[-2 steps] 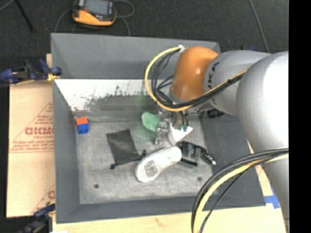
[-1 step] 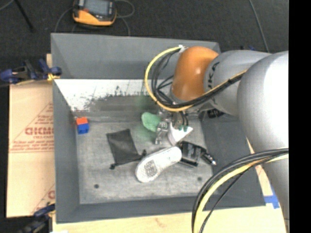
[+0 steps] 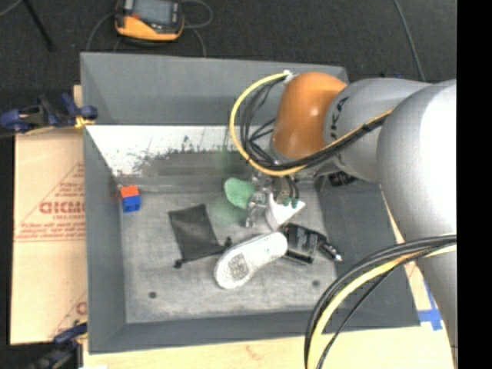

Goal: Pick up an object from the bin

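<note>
hanging low over the middle of the grey bin [image 3: 104, 298]: one gripper [image 3: 257, 204], wrist cables looped above it, sitting right beside a soft green lump [image 3: 237, 191] near the back wall. state of the tool: open or closed, i cannot tell from where i stand, as the wrist covers its tip; nothing seen gripped

item, likeliest candidate: the green lump, touching or just short of the gripper, i cannot say which
item: white sole-shaped piece [image 3: 250, 260] with a printed code patch, lying just in front of the gripper
item: black clip-like thing [image 3: 306, 244], against the white piece's right end
item: black flat pouch [image 3: 192, 231], toward the left wall, apart from the gripper
item: small blue and orange block [image 3: 131, 198], well apart by the left wall

risks, as i judge them: the green lump looks squashy and could slip out, or be nudged against the back wall, if the close lands off-centre; the white piece lies near enough to be caught along with it; the looped cables could snag on lifting
</note>
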`<state>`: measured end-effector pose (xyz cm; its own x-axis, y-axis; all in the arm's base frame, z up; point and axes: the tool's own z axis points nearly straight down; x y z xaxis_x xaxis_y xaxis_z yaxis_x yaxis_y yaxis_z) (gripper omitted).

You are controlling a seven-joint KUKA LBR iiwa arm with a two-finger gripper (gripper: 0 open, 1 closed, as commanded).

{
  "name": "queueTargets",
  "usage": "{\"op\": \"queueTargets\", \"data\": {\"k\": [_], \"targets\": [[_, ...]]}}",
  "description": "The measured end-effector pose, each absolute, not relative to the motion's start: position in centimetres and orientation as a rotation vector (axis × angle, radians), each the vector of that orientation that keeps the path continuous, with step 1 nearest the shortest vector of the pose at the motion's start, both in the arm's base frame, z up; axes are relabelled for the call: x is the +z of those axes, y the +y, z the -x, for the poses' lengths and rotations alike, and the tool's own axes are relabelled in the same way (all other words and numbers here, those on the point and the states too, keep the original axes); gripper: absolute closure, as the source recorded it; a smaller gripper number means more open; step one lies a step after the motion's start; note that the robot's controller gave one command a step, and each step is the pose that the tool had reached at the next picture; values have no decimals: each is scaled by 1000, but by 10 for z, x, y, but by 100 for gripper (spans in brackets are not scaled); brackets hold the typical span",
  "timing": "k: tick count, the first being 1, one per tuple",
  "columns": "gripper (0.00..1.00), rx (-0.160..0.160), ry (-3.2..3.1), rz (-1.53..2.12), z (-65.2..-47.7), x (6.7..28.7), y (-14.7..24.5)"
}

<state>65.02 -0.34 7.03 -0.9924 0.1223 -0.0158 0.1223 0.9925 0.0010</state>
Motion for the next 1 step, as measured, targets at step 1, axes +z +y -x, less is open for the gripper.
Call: {"op": "queueTargets", "data": {"k": [1], "targets": [[100,-1,3128,-192,-648,82,-4]]}}
